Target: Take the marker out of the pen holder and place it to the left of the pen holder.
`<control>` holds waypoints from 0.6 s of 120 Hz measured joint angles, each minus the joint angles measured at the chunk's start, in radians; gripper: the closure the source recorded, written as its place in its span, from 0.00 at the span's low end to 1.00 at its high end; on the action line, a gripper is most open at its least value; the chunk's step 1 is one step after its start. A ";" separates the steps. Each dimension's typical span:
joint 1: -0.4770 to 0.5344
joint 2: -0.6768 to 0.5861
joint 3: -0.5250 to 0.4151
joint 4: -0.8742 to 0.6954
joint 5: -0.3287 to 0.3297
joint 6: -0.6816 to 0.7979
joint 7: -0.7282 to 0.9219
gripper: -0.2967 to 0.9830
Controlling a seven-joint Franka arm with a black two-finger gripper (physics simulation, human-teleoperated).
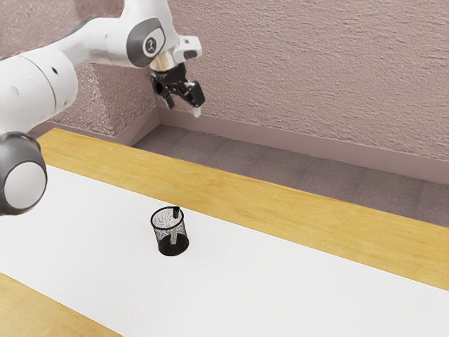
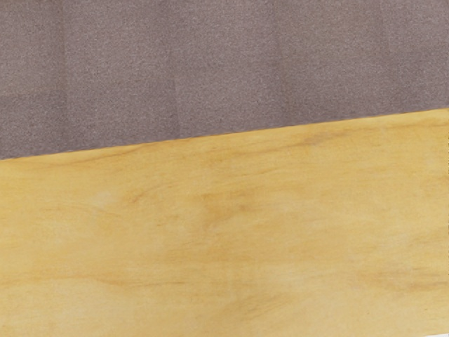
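Zero steps look done: your pincer (image 1: 183,107) hangs open and empty, marker (image 1: 176,213) standing in the pen holder (image 1: 167,248) well below it, grasp, lift-out and leftward set-down remaining.

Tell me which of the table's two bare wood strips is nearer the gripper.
The wood strip beside the grey floor; the gripper hangs nearer it. The other strip lies past the white band, in the exterior view's lower left corner.

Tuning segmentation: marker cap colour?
The marker's upper end is black; best seen in the exterior view.
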 joint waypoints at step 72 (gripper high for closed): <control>-0.154 -0.197 0.063 -0.493 0.113 -0.081 -0.096 0.23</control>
